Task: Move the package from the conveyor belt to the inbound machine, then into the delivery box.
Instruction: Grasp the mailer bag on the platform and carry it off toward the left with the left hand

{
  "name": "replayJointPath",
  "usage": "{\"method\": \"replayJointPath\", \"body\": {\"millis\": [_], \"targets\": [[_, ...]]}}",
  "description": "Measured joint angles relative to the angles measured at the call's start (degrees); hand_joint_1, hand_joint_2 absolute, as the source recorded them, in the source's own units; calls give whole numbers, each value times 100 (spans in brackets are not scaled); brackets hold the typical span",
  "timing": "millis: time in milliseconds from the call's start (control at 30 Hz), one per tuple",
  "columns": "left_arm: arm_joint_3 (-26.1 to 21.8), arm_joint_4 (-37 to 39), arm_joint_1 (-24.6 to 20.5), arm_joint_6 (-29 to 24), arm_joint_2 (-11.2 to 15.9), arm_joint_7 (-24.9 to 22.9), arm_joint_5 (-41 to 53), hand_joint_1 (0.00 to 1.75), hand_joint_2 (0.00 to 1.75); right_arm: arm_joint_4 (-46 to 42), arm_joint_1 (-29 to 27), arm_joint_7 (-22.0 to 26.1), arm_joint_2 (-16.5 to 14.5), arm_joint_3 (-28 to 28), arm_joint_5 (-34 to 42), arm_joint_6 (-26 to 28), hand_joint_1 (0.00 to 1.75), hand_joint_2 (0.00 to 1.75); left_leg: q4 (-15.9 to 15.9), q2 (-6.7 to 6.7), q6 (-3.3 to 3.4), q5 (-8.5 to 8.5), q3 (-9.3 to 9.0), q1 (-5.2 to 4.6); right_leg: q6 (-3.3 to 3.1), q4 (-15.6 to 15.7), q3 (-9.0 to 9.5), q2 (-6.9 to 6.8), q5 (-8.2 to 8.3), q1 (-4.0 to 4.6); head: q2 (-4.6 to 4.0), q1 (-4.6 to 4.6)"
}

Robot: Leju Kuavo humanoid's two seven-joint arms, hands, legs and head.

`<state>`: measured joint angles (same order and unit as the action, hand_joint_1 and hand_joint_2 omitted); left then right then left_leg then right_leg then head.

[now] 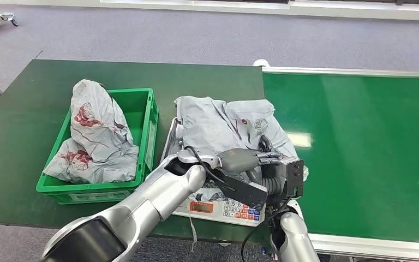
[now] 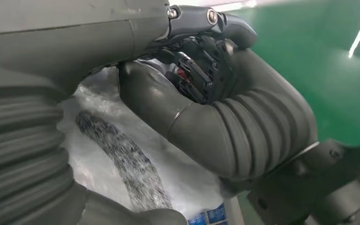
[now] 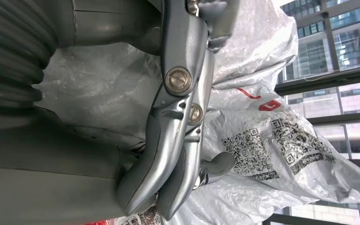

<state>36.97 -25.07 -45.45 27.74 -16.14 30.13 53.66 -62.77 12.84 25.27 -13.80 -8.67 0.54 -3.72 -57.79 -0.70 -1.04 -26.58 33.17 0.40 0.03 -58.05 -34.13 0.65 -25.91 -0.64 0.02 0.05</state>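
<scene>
A crumpled grey package (image 1: 218,123) with a printed label lies on the inbound machine, a white scale (image 1: 223,207) with a keypad, at the table's near edge. Both hands meet at the package's near right corner. My left hand (image 1: 245,160) reaches across from the left; in the left wrist view its thumb (image 2: 150,98) and fingers stand apart above the package (image 2: 103,154), close against my right hand (image 2: 248,131). My right hand (image 1: 275,177) comes up from below. Its fingers (image 3: 178,117) lie on the package film (image 3: 262,140), and whether they grip it is hidden.
A green delivery crate (image 1: 150,117) stands left of the scale and holds other grey packages (image 1: 95,136). The green conveyor belt (image 1: 360,153) runs along the right side, its white frame next to the scale. Grey floor lies beyond the table.
</scene>
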Motion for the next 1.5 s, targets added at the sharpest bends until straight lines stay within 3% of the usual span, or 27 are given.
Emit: {"method": "replayJointPath", "body": {"millis": [33,67,300,633,667,767,800,967,1133,1500], "targets": [[74,75,-77,87,10,-4,-8,143,175,0,-7,-4,5,4,25,2,0,175,0,-4,1,0,-2,0,1,0,5,-6,-1,0,0,-1],[127,138,-142,174,20,-11,-24,175,175,-1,-16,-9,10,5,45,3,0,175,1,-8,2,1,-5,0,2,0,10,-11,-2,1,0,-2],[222,367,-389,919,137,-38,-234,175,175,-99,-189,-3,28,2,295,-89,0,175,4,-26,10,-10,5,1,4,0,57,-29,-19,2,0,-1],[472,372,-530,742,246,93,-383,175,175,-314,-306,25,99,-1,555,-224,0,175,4,-36,10,1,-31,0,4,0,55,-42,-15,1,0,-1],[487,371,-545,738,252,104,-385,164,175,-319,-308,29,105,-1,567,-236,0,175,3,-36,10,1,-31,0,4,0,54,-42,-15,1,0,0],[532,371,-570,667,269,113,-385,33,175,-326,-309,61,122,-1,603,-277,0,175,3,-39,10,1,-30,0,4,0,53,-43,-15,1,0,0],[557,371,-575,599,278,112,-386,0,175,-330,-312,87,131,-1,627,-296,0,175,3,-40,10,1,-29,0,4,0,53,-44,-15,1,0,-1],[600,346,-544,-164,429,392,-896,0,175,-458,-366,233,196,7,819,-245,0,175,3,-39,6,4,-27,0,3,0,45,-43,-15,0,0,0],[243,-3,-131,-1201,864,937,-2179,0,175,-708,-401,255,344,238,838,-3,0,175,3,-24,3,7,-29,0,-1,0,27,-26,-12,1,0,-2],[84,-843,360,-1601,1143,1011,-3057,0,175,-861,-439,204,410,389,782,31,0,175,3,-29,6,7,-9,-1,-1,0,11,-27,-12,-2,0,1]]}}
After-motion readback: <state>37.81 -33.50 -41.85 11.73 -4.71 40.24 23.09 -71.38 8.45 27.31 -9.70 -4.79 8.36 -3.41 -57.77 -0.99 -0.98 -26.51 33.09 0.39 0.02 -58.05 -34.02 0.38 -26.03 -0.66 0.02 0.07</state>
